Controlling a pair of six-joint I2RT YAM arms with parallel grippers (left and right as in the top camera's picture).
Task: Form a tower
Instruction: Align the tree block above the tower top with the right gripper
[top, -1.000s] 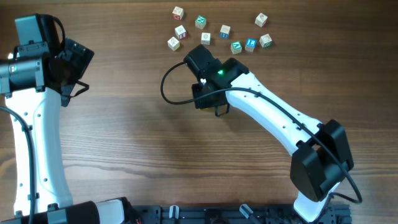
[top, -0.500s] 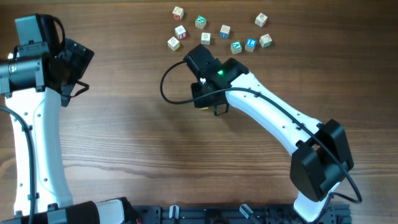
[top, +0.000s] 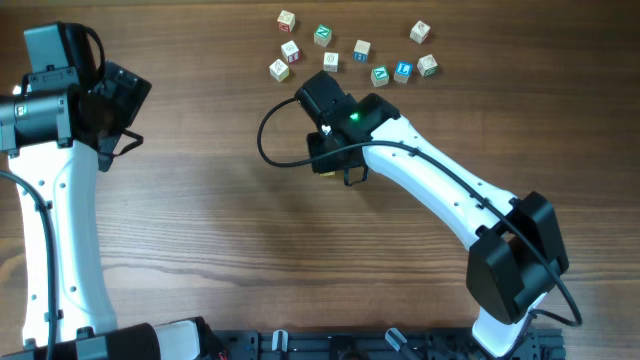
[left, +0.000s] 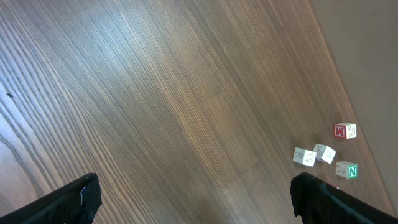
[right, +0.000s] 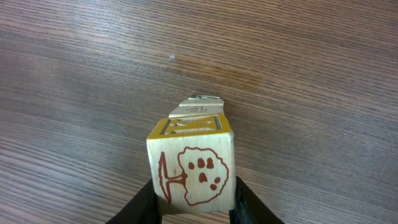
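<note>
**Location.** The tower, a narrow stack of small pale wooden letter cubes, stands on the brown wood-grain table, near its middle and just short of the scattered loose letter cubes. In the overhead view it is hidden beneath the right gripper. In the right wrist view its top cube, which has a yellow-marked upper face and a red tree drawing, fills the foreground. The edges of a lower cube show just beyond it.

**Finger state.** The black right fingers are set against two opposite sides of the top cube, low on its faces, and the tower is grasped there. The left gripper is fully spread and holds nothing. It is parked well apart from the tower, at the left side of the table.

**Handling.** The cubes are judged to be light, rigid and smooth-faced. Crushing is unlikely. Sliding between layers is likely, as nothing locks one cube to the next. Hold should be taken on two parallel side faces, square to them, never on corners. Sideways force is to be avoided, since a stack one cube wide is expected to topple easily.

**Change since the earlier frames.** No shift is detected in the overhead view. Both arms and every loose cube occupy the same positions as one second ago.
</note>
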